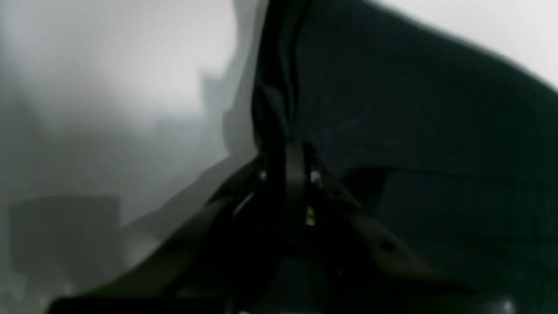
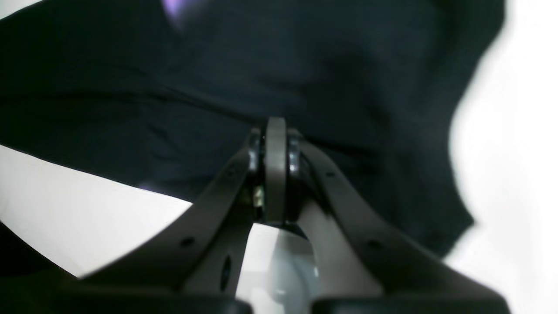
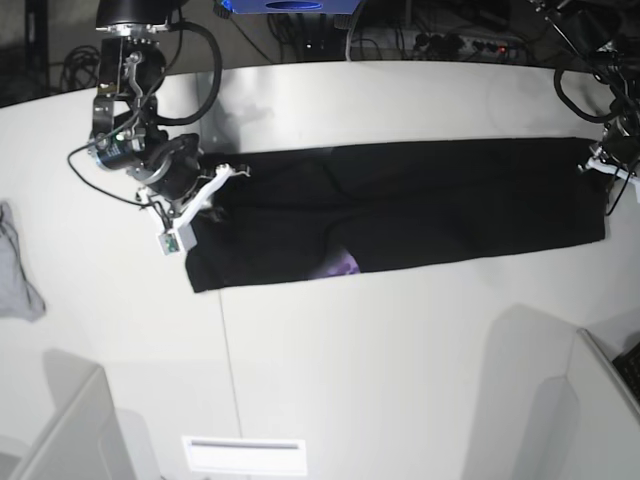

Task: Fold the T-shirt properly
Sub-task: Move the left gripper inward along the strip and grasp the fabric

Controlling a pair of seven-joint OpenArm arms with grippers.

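On white table [image 3: 400, 350], black T-shirt [image 3: 420, 205] stretched flat, grey cloth [image 3: 15, 275] apart

Even overhead light, soft focus at both wrists

The base view is sharp and evenly lit, its white table [image 3: 400, 350] curving with wide-angle distortion at the edges, soft shadows pooling low. The left wrist view is dim, hazy and blurred; the right wrist view blows out the table to white glare, the black T-shirt [image 2: 305, 65] swallowing detail.

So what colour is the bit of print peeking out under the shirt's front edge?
Purple, on the black T-shirt; the base view shows it best.
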